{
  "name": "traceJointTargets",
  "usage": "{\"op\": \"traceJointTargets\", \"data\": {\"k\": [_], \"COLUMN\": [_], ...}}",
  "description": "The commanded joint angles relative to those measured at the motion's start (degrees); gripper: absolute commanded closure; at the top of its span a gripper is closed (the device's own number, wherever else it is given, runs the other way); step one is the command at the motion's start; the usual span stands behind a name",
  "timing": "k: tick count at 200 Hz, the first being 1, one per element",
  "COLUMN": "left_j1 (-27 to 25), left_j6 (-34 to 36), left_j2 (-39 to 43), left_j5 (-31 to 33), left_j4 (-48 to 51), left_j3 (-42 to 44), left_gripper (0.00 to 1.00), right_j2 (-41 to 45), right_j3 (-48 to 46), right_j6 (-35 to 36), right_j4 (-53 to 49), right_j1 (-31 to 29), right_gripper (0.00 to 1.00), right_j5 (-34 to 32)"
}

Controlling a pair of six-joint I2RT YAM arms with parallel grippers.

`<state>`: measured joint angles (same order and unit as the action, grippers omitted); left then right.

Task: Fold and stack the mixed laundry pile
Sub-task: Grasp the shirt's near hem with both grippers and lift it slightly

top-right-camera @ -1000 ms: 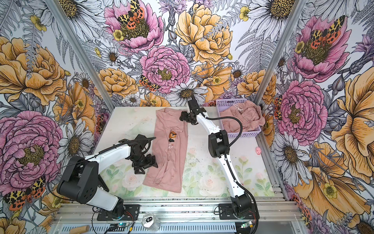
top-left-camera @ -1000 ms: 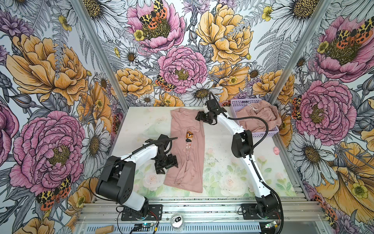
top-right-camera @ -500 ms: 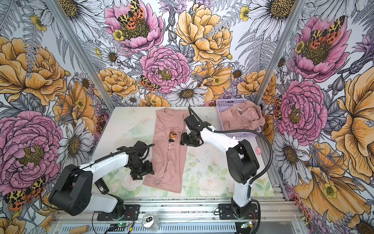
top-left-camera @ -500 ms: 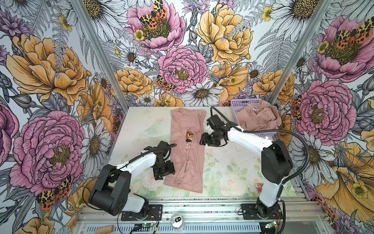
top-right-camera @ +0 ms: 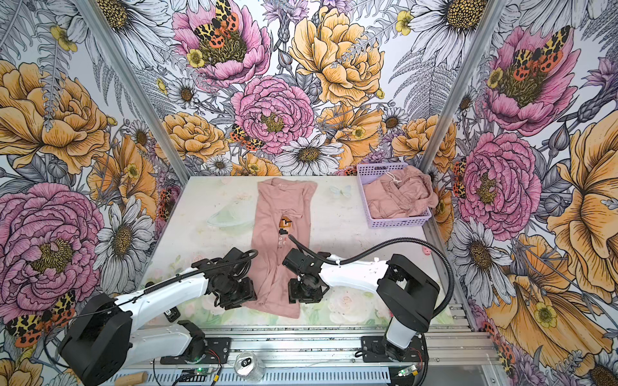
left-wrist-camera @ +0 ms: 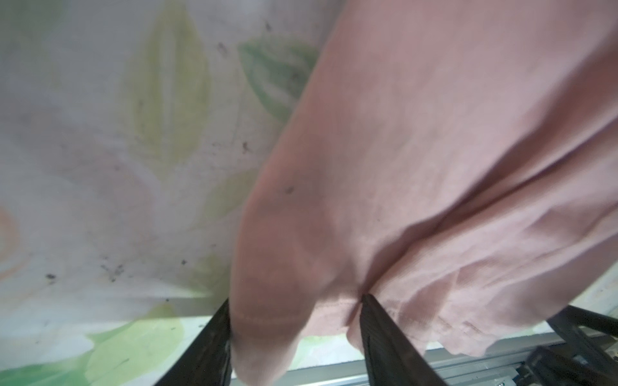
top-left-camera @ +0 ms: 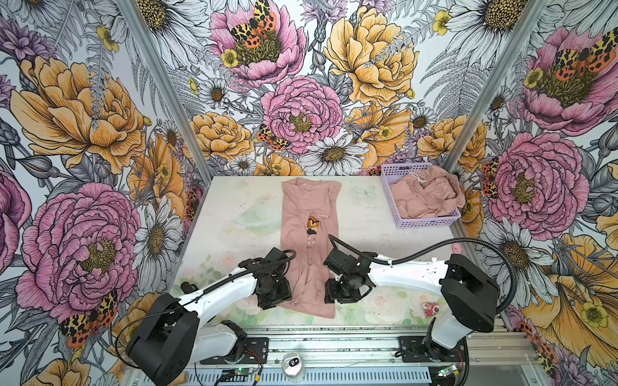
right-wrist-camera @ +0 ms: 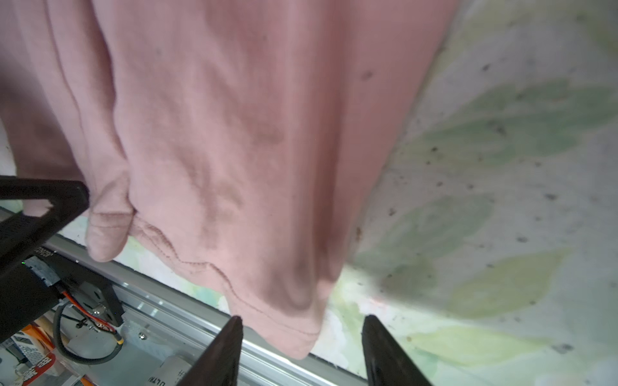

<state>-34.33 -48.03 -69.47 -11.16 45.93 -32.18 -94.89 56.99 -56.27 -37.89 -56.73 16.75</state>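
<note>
T-shirt (top-left-camera: 297,214) print: white text mostly folded under, unreadable | drawstring piece (top-left-camera: 424,197): lower part behind basket (top-left-camera: 431,221) wall | left gripper (left-wrist-camera: 296,299): view blurred, hold on hem unclear | right gripper (right-wrist-camera: 302,316): finger bases cut off at picture's edge

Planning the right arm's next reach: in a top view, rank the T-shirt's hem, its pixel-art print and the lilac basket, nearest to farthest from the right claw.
1. T-shirt's hem, beside the right claw, near edge.
2. Pixel-art print, mid-shirt, farther back.
3. Lilac basket, back right corner.
</note>
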Motion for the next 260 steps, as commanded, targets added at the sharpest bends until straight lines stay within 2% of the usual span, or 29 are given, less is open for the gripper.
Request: {"op": "traceJointTargets", "data": {"k": [1, 50, 118, 178, 211, 234, 260], "left_j1": [-2.5, -4.3, -5.6, -7.4, -7.3, -7.3, -7.2], "left_j6": [-3.2, -5.9, -8.3, -11.3, -10.9, -10.4, -10.4], "left_j2": [-0.6, 1.8, 4.6, 8.2, 8.0, 7.7, 8.0], "left_j5": [-0.1, 1.2, 1.3, 0.9, 1.7, 2.0, 1.8], "left_j4": [-1.6, -1.7, -1.7, -1.7, -1.6, -1.6, -1.6], "left_j3": [3.8, 5.3, 6.9, 9.5, 9.0, 8.5, 8.6], "left_gripper": [0.45, 0.51, 0.59, 0.7, 0.71, 0.74, 0.81], "right_j2": [-0.8, 2.0, 0.0, -1.3, -2.3, -2.9, -3.0], "right_j3": [0.3, -4.2, -3.7, -2.6, -1.6, -0.6, -0.5], "right_j6": [-3.7, -7.4, -5.9, -4.3, -3.1, -1.7, -1.5], "right_j4": [2.5, 1.3, 2.3, 2.9, 3.6, 4.1, 4.1], "right_j1": [-1.2, -2.7, -4.1, -4.0, -3.9, -3.6, -3.1], "right_gripper": [0.41, 0.52, 0.52, 0.62, 0.66, 0.74, 1.0], "right_j5": [-1.5, -3.3, -1.6, -0.4, 0.2, 0.5, 0.5]}}
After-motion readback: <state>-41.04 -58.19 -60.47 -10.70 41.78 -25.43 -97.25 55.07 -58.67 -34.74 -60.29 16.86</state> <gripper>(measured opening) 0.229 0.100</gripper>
